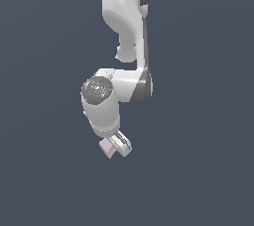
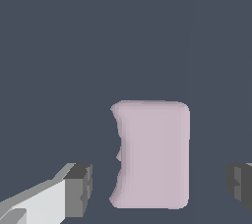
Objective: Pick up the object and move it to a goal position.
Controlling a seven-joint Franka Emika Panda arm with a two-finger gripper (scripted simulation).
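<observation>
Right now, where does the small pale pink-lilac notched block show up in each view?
Exterior view: the small pale pink-lilac notched block sits low in the picture, just under the white arm, at the tool.
Wrist view: the block lies between the two dark fingertips, touching neither.
Shared landmark: the tool.

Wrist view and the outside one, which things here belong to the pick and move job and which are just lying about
Job:
- pink block, between the open fingers, a gap either side
- gripper, open around it
- arm, reaching down

Lying about:
- nothing else shows; only the plain dark surface
</observation>
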